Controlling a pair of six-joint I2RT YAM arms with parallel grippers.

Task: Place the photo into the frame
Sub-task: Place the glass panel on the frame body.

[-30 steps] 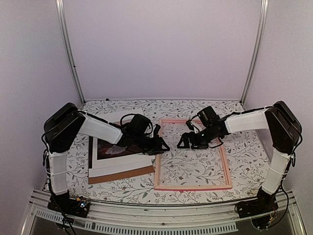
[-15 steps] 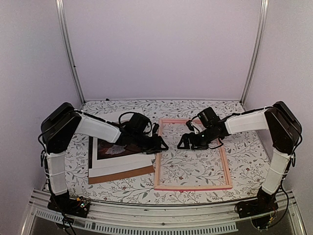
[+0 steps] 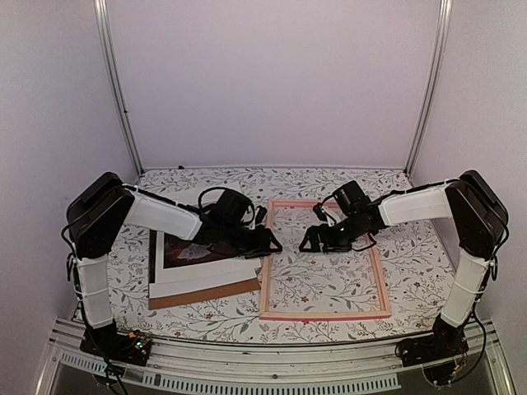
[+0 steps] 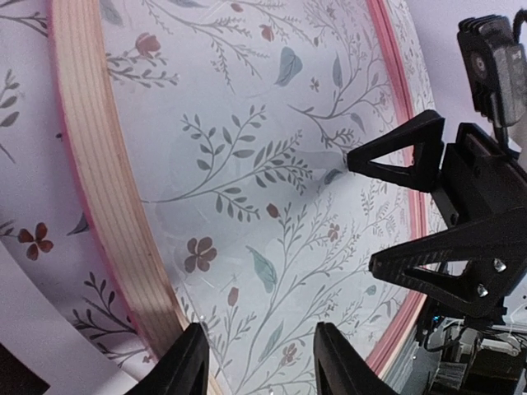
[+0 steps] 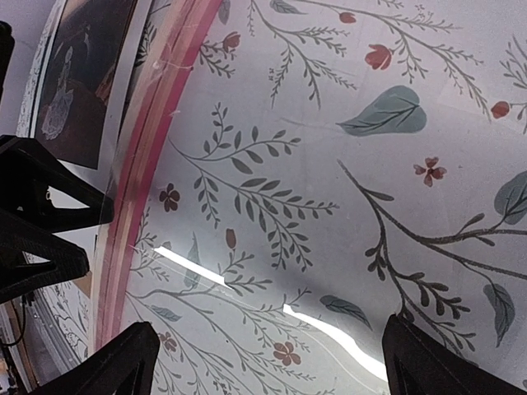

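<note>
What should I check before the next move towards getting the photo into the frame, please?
1. Frame opening free: ok. The frame shows only tablecloth inside its rails.
2. Photo reachable: ok. The photo lies left of the frame on a stack of sheets.
3. Left gripper empty: ok. The left gripper is part open with nothing between its fingers.
4. Right gripper empty: ok. The right gripper is wide open and holds nothing.
5. Grippers apart: ok. They face each other over the frame's left side without touching.
6. Clear pane in the frame: cannot tell; only glints show.
</note>
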